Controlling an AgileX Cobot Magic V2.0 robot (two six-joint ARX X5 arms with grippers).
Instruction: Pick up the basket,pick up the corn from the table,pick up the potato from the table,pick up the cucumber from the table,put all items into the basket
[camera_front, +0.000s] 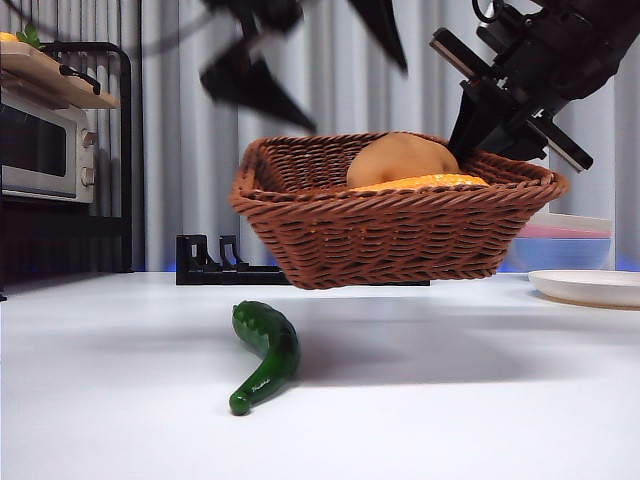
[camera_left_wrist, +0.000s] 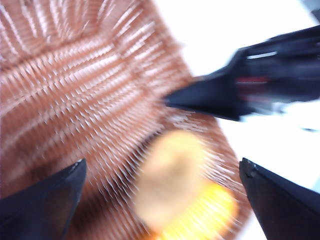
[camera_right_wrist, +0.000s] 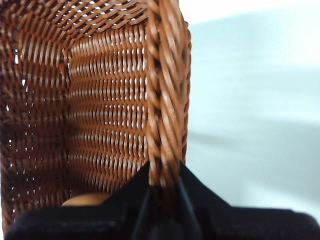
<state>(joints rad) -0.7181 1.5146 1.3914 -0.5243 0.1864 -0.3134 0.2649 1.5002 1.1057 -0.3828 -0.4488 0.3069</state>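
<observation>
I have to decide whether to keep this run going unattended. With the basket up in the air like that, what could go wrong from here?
1. The right gripper holds the basket by one rim only, lifted off the table; it could tilt or slip.
2. The potato and corn sit piled toward that held side and might roll if it tips.
3. The cucumber lies partly beneath the basket, so the open left gripper, now above the basket, may have a cramped reach.
</observation>
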